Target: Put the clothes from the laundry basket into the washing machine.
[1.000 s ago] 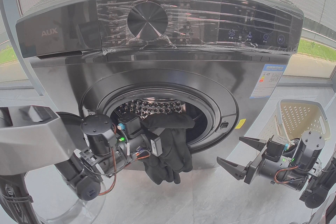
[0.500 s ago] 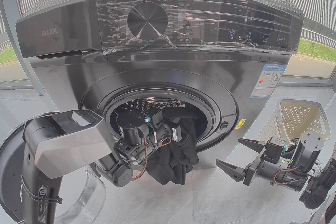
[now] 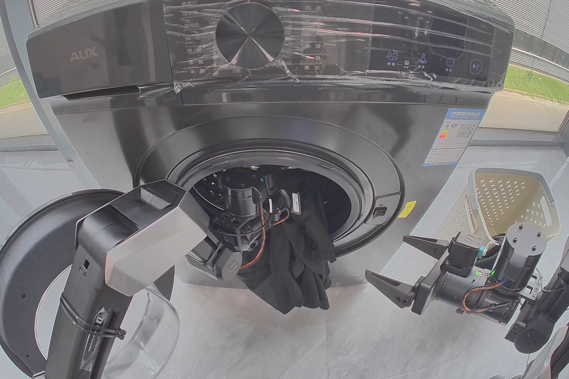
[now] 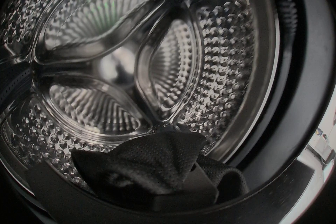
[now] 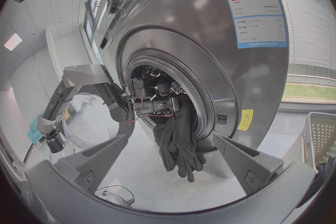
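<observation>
The left end effector is at the mouth of the washing machine, pressed together on a black garment. One bunched fold lies just inside the drum. The rest of the garment hangs in long dark folds over the lower rim of the opening and down the machine's front, ending above the floor. The right end effector is spread wide and holds nothing. It hovers over the floor to the right of the opening, near the pale laundry basket.
</observation>
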